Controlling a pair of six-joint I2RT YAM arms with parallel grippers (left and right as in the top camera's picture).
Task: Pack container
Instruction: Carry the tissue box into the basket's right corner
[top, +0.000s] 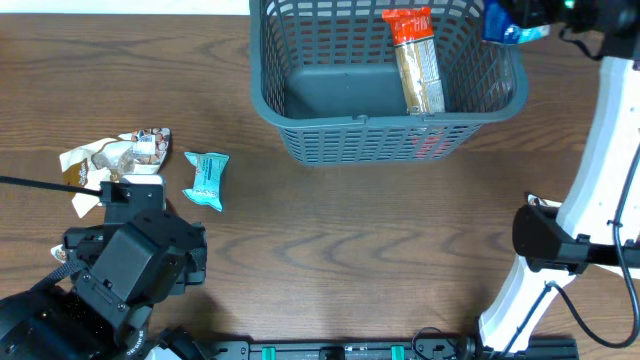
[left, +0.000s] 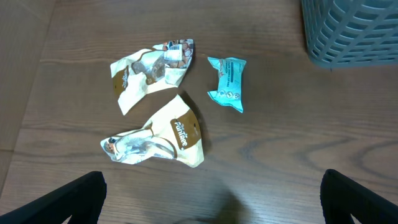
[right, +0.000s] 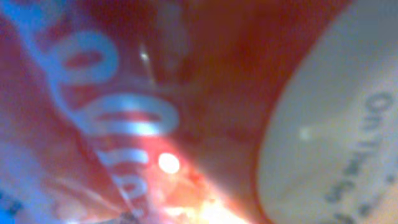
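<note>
Container (top: 385, 150): dark grey lattice basket, standing at the far edge of the tabletop, right of centre. One long orange-and-gold packet (top: 416, 60) lies inside, leaning along the right half. The left half of the floor is bare.

Right end effector (top: 518, 20): above the container's far right corner, at the rim. Fingers closed on a blue-and-red packet (right: 112, 124), which sits so close to the wrist lens that it fills the view in a blur.

Left end effector (left: 211, 183): fingers wide apart, holding nothing, hovering toward the near left corner of the tabletop. Below and ahead of it are two crumpled brown-and-white packets (left: 152, 68) (left: 158, 140) and a teal packet (left: 227, 83). All three lie apart from each other and well apart from the container.

Step in hand, as judged: drop the held packet into the container.

- Carry the packet inward from the corner until it is over the bare floor. Letting go at the rim risks it catching or falling outside.
- Lower it below the rim before parting the fingers, as it looks light and may flutter.
- Keep it off the leaning packet so it lies flat and leaves room for three more.
- Lift the arm straight up after release to clear the lattice wall.
</note>
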